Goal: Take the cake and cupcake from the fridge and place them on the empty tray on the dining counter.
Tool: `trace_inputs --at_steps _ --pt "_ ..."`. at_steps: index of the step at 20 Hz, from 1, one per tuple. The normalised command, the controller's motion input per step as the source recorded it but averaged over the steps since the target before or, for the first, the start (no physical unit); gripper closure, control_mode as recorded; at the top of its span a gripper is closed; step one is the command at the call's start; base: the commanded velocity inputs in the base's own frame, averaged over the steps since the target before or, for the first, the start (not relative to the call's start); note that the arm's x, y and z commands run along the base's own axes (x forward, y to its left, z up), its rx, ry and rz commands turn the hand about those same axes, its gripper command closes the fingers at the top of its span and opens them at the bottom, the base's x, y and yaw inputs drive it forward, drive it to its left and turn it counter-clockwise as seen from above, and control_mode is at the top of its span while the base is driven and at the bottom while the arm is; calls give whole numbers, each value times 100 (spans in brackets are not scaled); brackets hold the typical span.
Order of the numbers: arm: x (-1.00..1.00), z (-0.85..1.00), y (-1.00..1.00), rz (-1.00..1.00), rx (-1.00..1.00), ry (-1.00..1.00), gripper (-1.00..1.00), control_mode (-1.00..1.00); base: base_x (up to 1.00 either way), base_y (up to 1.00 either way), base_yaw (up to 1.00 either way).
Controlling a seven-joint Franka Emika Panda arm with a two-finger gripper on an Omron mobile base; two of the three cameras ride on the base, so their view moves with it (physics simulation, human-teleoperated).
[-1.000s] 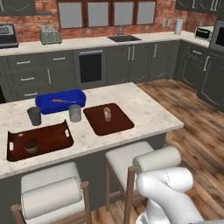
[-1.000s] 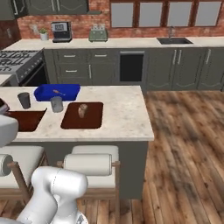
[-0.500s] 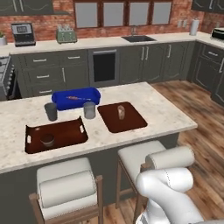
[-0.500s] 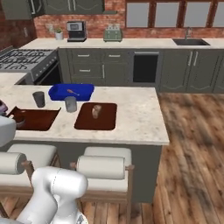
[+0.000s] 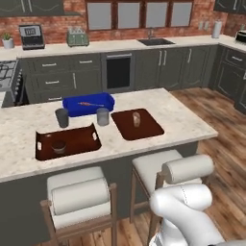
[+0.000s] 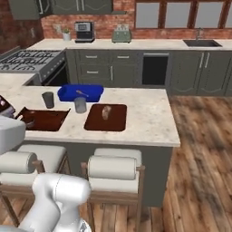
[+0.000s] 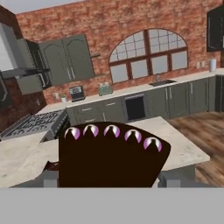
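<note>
Pincer (image 7: 113,178) first: its jaws stand wide, one on either side of the cake (image 7: 109,153), and I take that for a grip on the slice, whose dark chocolate top with its row of pink dollops sits right up against the hand camera. As I read it, the task is about half done. A small brownish round thing, which I take for the cupcake (image 5: 136,118), stands upright near the middle of the flat reddish-brown tray (image 5: 149,129) on the pale speckled counter (image 5: 187,120). The cake is not yet set down beside it. What remains is to carry the slice over that tray, lower it onto a bare patch clear of the cupcake, and let go. Just left of the target lies another brown tray with handles (image 5: 79,137), holding a small dark item I cannot identify, so it would be the wrong place to put the cake. A bright blue tray (image 5: 89,104) and two grey cups (image 5: 103,116) sit behind, near the far side. The arm rises from the base behind the stools (image 5: 79,194) with its elbow bent low. The hand is raised in front of the near long side of the counter and points roughly level across it towards the brick wall and windows. It is well apart from the flat tray.
</note>
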Motion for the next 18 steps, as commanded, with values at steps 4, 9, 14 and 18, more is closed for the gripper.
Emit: trace_inputs --at_steps 4,9,14,18 --pt "0 0 0 0 0 0 100 100 -100 100 -3" --pt "0 0 0 0 0 0 100 100 -75 100 0" --pt "0 0 0 0 0 0 100 100 18 100 -1" --pt "0 0 0 0 0 0 100 100 100 57 -2"
